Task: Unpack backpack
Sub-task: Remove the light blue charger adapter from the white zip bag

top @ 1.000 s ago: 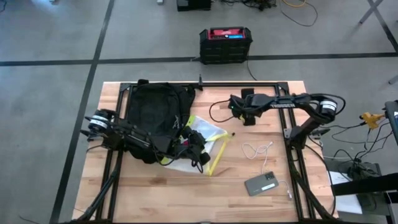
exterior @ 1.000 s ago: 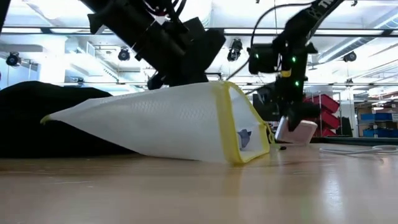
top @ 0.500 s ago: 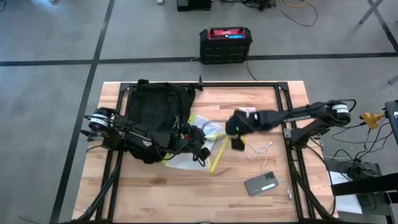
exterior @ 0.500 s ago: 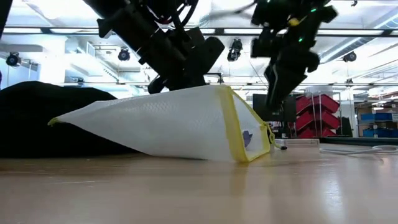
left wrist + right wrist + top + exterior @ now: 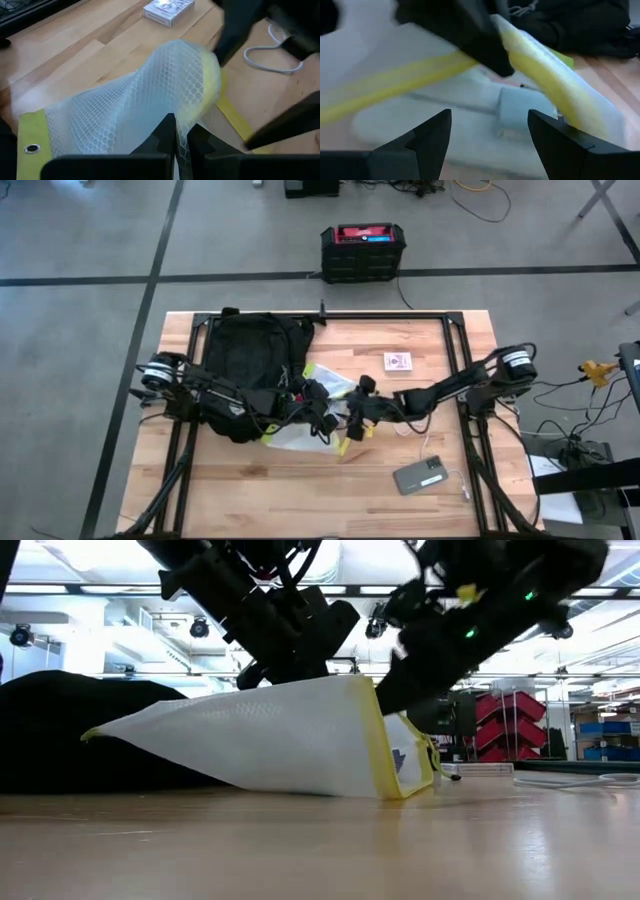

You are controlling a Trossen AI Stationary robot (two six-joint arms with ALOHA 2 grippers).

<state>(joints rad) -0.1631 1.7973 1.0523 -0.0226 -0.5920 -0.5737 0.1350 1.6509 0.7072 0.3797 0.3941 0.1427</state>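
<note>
The black backpack (image 5: 250, 355) lies flat on the table's far left part. At its near right corner lies a white mesh pouch (image 5: 330, 386) with yellow edging. One side of the pouch (image 5: 260, 740) is raised like a tent and its lower edge rests on the wood. My left gripper (image 5: 318, 418) reaches over the backpack and is shut on the mesh. My right gripper (image 5: 352, 418) stands open at the pouch's yellow-edged end (image 5: 545, 75), fingers wide apart. Whether it touches the pouch, I cannot tell. My left gripper pinches a raised fold of the pouch's mesh (image 5: 172, 107) between its two fingers, coming from above and slanting from the table's left. The held part stands up off the table, while the pouch's lower edge (image 5: 230, 780) stays on the wood.
A card deck (image 5: 397, 361) lies on the table far of the right arm. A white cable (image 5: 415, 420) and a phone (image 5: 425, 475) lie near right. A black box with a red top (image 5: 362, 250) stands on the floor beyond the table.
My right gripper has left the card deck on the table's far middle part. It has swung toward the left and near edges and come down low beside the pouch's yellow-edged end. My left gripper has kept its hold, and the pouch stays tented.
</note>
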